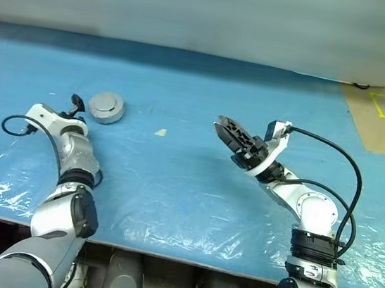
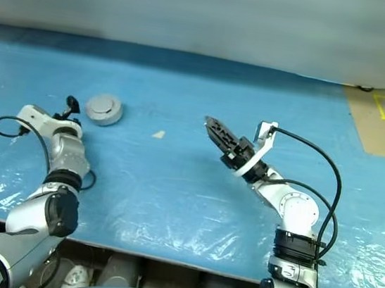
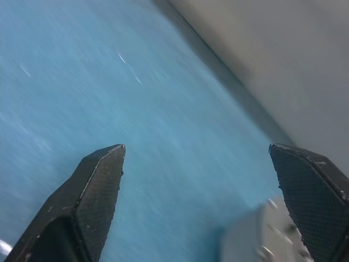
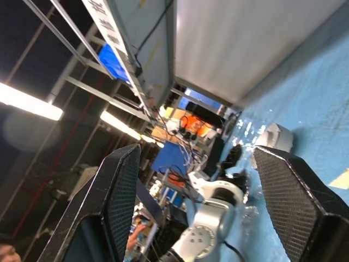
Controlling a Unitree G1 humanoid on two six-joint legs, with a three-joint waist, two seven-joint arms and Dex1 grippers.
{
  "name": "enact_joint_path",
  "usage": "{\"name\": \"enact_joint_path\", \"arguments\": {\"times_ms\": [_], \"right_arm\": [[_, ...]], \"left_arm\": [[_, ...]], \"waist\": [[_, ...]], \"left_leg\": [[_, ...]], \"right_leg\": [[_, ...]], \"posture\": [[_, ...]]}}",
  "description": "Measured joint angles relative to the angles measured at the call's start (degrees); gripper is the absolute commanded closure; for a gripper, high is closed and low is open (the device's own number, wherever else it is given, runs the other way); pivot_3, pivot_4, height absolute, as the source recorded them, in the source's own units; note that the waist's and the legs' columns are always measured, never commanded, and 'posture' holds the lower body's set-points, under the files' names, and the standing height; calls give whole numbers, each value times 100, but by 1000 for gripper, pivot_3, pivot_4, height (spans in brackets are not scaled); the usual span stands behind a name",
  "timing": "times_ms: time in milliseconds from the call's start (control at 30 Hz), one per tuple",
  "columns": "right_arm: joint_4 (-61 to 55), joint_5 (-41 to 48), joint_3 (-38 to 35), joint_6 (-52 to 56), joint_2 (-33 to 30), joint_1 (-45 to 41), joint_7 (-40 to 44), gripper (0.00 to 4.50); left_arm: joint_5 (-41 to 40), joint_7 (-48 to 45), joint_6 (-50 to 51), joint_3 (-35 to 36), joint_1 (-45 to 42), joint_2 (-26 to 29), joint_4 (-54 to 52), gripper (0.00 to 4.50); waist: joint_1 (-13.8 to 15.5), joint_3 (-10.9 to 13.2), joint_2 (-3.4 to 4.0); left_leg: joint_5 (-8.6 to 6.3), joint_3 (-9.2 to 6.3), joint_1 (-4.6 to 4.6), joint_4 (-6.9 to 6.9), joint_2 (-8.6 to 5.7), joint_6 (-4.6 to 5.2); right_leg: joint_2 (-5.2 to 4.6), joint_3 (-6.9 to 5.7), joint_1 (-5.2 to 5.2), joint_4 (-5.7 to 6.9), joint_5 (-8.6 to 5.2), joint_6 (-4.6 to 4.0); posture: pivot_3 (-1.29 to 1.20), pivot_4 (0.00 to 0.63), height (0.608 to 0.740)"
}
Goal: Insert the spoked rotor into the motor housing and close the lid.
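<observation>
Lid seated on housing, upright on blue worktop, judged closed | left tool just beside it, fingers spread, nothing gripped | right tool raised mid-worktop, well apart, open and empty | rotor presumed inside.

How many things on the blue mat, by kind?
Grey round motor part with the lid on top: 1
Small pale scrap: 1
Robot claws over the mat, left claw and right claw: 2
Total: 4
</observation>
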Motion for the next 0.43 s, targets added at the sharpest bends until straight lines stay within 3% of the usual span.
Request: {"name": "enact_joint_path", "arguments": {"times_ms": [167, 300, 433], "right_arm": [[22, -1660, 632, -1212, -12, -2, 21, 1013], [-52, -2939, 1175, -2232, -365, 123, 297, 1013], [-262, -3771, 1486, -3063, -735, 646, 717, 1013]], "left_arm": [[-28, -1834, 201, -676, 303, -30, -1237, 21], [27, -3639, 1108, -1935, 1163, 151, -2809, 21], [420, -5224, 1977, -3389, 2311, 779, -3934, 21]], "waist": [[63, 1, -3], [5, 1, -2], [-75, 2, -1]], "left_leg": [[0, 3, -13, 2, -4, -1], [0, 10, -4, -11, 0, -1], [-1, 21, 10, -39, 5, -1]], "right_leg": [[-13, -6, -6, 2, 0, 0], [-9, -2, -9, 2, -2, -3], [0, 9, -17, -3, -6, -10]], "posture": [[0, 150, 740], [0, 150, 740], [0, 150, 740]]}}
